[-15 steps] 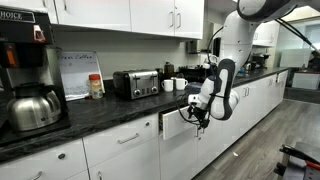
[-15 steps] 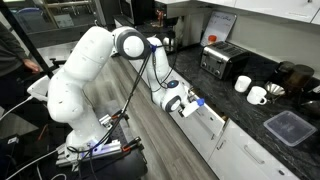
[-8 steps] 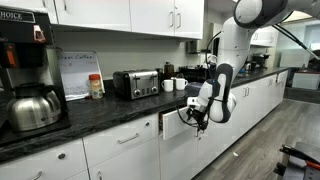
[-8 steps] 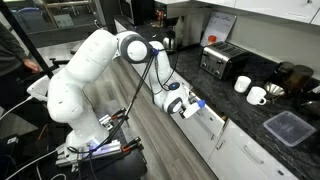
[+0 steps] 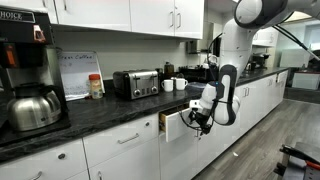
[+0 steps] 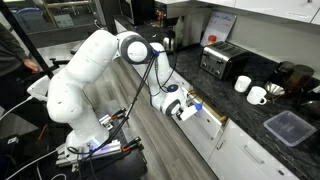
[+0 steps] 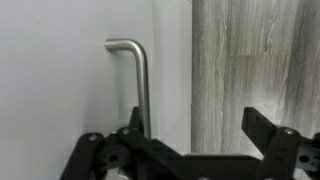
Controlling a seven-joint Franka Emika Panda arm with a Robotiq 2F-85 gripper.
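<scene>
While at the metal handle [image 7: 144,85] of the part-open drawer [image 5: 178,126], end effector [image 7: 195,128] fingers spread wide.

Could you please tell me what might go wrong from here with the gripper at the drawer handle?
The handle sits beside one finger of the open gripper, not centred, so it may slip free under a pull. The drawer stands partly out; an off-axis tug could jam it.
</scene>
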